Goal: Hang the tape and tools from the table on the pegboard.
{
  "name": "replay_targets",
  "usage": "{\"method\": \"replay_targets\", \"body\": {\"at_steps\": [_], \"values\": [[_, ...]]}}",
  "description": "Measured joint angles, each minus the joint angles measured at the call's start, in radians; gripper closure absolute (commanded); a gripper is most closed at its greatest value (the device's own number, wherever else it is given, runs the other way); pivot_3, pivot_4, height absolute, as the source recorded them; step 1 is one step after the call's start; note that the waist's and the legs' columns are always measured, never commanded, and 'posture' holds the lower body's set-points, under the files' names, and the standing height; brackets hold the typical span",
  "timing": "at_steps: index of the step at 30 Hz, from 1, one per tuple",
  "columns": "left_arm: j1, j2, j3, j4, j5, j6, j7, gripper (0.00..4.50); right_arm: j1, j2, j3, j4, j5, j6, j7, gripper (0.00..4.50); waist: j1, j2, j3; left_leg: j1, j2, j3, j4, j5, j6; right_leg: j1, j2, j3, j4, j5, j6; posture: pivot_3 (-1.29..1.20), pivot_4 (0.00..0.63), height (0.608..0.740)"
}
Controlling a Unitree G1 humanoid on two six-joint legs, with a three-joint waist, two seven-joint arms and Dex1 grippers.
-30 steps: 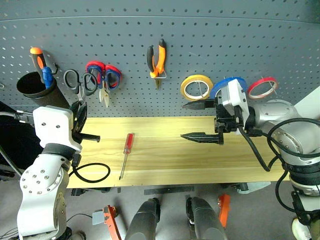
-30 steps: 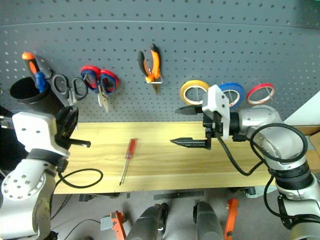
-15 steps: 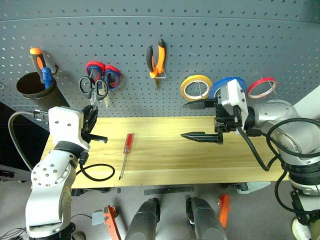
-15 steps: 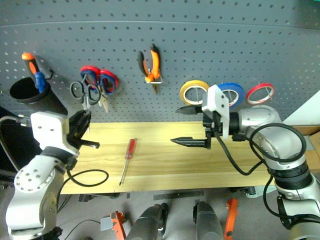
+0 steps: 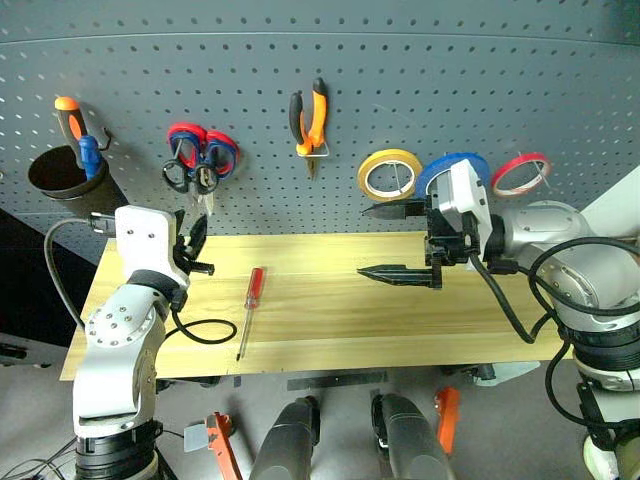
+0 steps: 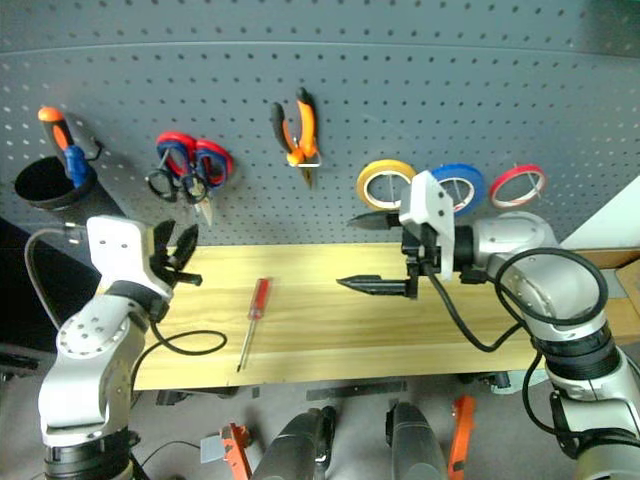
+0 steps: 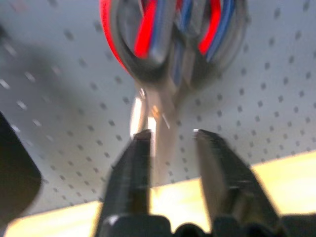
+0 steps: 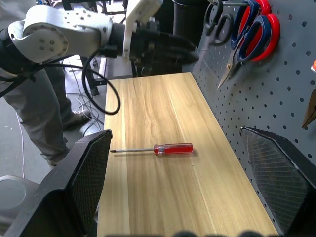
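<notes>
The black-handled scissors hang on the pegboard in front of red-and-blue scissors. Just below them my left gripper is open; in the left wrist view its fingers stand apart on either side of the hanging blades. The pliers hang at mid-board. The blue tape hangs partly behind my right gripper, which is open and empty above the table. The red-handled screwdriver lies on the table left of centre.
A yellow roll and a red roll hang either side of the blue tape. A black cup with orange and blue drivers hangs at far left. A black cable loops from my left arm. A person's legs stand beyond the table's end.
My left gripper carried the black scissors rightwards to the hook over the red-and-blue scissors, opened, and dropped below them. The right arm has not moved.
</notes>
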Motion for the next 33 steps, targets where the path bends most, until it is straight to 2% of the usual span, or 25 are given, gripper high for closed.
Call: {"method": "replay_targets", "body": {"at_steps": [4,8,13,18,23,28,30,33], "values": [[0.042,0.015,-0.026,0.022,0.024,0.040,0.003,0.39,0.007,-0.001,-0.001,-0.017,0.004,0.033,-0.012,0.00,-0.002,0.000,0.000,0.000,0.000,0.000,0.000,0.000,0.000,0.000,0.000,0.000,0.000,0.000,0.000,-0.11,0.274,0.740],[-0.004,0.034,-0.079,0.149,0.060,0.173,0.011,0.39,0.006,0.051,-0.017,-0.017,0.009,0.131,-0.133,0.00,-0.002,0.000,0.000,0.000,0.001,0.000,0.001,0.001,-0.001,0.000,0.001,0.000,0.001,0.002,-0.002,-0.11,0.283,0.740],[-0.161,0.034,-0.170,0.341,0.072,0.361,0.015,0.39,0.001,0.106,-0.015,-0.016,0.016,0.279,-0.262,0.00,-0.001,0.000,0.000,0.000,0.001,-0.001,0.002,0.001,-0.001,0.000,0.001,-0.001,0.002,0.003,-0.002,-0.11,0.287,0.740],[-0.282,0.021,-0.253,0.483,0.071,0.424,-0.021,0.39,0.002,0.128,-0.004,-0.028,0.042,0.347,-0.299,0.00,-0.011,0.000,0.000,0.000,0.001,0.000,0.001,0.001,-0.001,-0.001,0.001,-0.001,0.001,0.003,-0.001,-0.13,0.297,0.740],[-0.379,-0.032,-0.263,0.633,0.061,0.489,-0.028,0.39,0.005,0.141,0.019,-0.069,0.061,0.379,-0.308,0.00,-0.020,0.000,0.000,0.000,0.001,0.000,0.001,0.001,-0.001,-0.001,0.001,0.000,0.001,0.003,-0.001,-0.14,0.306,0.740],[-0.392,-0.075,-0.248,0.668,0.054,0.548,-0.015,0.39,0.009,0.142,0.044,-0.096,0.075,0.385,-0.309,0.00,-0.033,0.000,0.000,0.000,0.001,0.000,0.001,0.001,-0.001,-0.001,0.001,0.000,0.002,0.003,-0.001,-0.15,0.307,0.740],[-0.401,-0.095,-0.221,0.676,0.053,0.561,0.004,0.75,0.009,0.140,0.047,-0.102,0.076,0.385,-0.309,0.00,-0.033,0.000,0.000,0.000,0.001,0.001,0.001,0.001,-0.001,-0.001,0.001,0.000,0.002,0.003,-0.001,-0.15,0.307,0.740],[-0.412,-0.108,-0.193,0.689,0.054,0.576,0.026,1.57,0.009,0.136,0.056,-0.103,0.075,0.385,-0.309,0.00,-0.035,0.000,0.000,0.000,0.001,0.001,0.002,0.001,-0.001,-0.001,0.001,0.000,0.003,0.003,-0.001,-0.15,0.308,0.740]]}}
